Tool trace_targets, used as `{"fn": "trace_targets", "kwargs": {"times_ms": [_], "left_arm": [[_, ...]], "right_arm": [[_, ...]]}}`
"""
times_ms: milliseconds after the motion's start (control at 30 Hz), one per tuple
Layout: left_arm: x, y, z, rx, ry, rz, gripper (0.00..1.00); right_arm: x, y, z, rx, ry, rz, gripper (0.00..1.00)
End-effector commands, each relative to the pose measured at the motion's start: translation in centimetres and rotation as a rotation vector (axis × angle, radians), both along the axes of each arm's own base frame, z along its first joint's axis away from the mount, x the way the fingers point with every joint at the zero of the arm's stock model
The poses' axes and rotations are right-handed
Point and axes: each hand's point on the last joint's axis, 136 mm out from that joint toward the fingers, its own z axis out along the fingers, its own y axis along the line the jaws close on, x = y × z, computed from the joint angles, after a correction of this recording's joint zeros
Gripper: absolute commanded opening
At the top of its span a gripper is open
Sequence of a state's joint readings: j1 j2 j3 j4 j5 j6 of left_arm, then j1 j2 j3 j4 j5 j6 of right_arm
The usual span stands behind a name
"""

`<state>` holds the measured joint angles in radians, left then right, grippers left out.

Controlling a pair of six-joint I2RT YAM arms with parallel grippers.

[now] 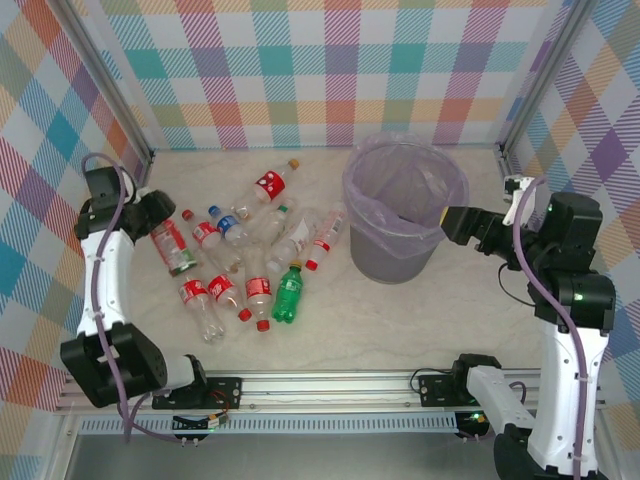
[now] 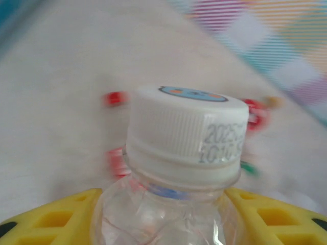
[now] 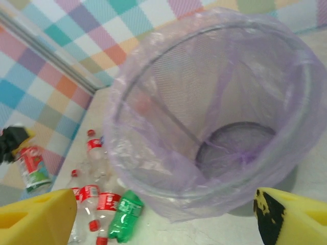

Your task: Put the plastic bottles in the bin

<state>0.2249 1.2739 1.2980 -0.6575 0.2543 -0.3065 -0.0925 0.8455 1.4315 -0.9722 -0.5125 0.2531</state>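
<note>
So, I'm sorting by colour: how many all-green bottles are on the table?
1. The green bottle lies at the near right edge of the bottle cluster, left of the bin. Another could be hidden beneath the pile.

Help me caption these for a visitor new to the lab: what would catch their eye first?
The big bin with its lavender liner stands right of centre on the table, with a scatter of bottles lying to its left, one green bottle among them. In the left wrist view a white-capped bottle looms close up between the yellow fingers of the left gripper.
</note>
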Motion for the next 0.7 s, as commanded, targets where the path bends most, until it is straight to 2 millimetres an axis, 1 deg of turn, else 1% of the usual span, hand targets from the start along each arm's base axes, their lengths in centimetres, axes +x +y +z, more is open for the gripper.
{"fn": "trace_targets", "kwargs": {"times_ms": [0, 33, 67, 133, 200, 300, 367, 400, 500, 567, 667], "left_arm": [[0.0, -8.5, 6.6, -0.191, -0.171, -0.211, 0.4], [-0.2, -10.6, 8.1, -0.206, -0.212, -0.258, 0.4], [-0.4, -12.1, 9.3, -0.225, -0.245, -0.289, 0.4], [-0.8, -14.6, 11.9, -0.3, -0.304, -0.343, 0.4], [-1.3, -16.2, 13.8, -0.378, -0.33, -0.392, 0.39], [-2.6, -19.4, 16.5, -0.459, -0.382, -0.491, 0.38], [-3.3, -21.5, 17.5, -0.492, -0.411, -0.548, 0.38], [-3.4, -22.4, 18.5, -0.521, -0.449, -0.575, 0.38], [-3.2, -24.8, 18.9, -0.65, -0.47, -0.614, 0.34], [-3.2, -26.8, 19.0, -0.694, -0.466, -0.657, 0.34], [-3.3, -29.6, 19.4, -0.71, -0.474, -0.711, 0.34]], "right_arm": [[-0.7, 1.7, 2.3, 0.077, -0.044, 0.095, 0.82], [-0.3, 2.0, 2.6, 0.103, -0.038, 0.095, 0.82], [0.0, 2.4, 2.8, 0.123, -0.038, 0.106, 0.81], [0.6, 4.2, 3.6, 0.148, -0.043, 0.157, 0.81], [0.7, 7.3, 4.0, 0.115, -0.064, 0.243, 0.81], [0.7, 12.6, 4.0, 0.056, -0.065, 0.406, 0.81], [0.8, 15.7, 4.2, 0.106, -0.049, 0.539, 0.78], [1.2, 16.9, 4.1, 0.138, -0.034, 0.589, 0.77], [2.3, 19.0, 3.3, 0.142, 0.004, 0.639, 0.74], [2.6, 19.7, 2.7, 0.136, 0.013, 0.651, 0.74], [3.0, 20.3, 2.1, 0.145, 0.03, 0.67, 0.75]]}}
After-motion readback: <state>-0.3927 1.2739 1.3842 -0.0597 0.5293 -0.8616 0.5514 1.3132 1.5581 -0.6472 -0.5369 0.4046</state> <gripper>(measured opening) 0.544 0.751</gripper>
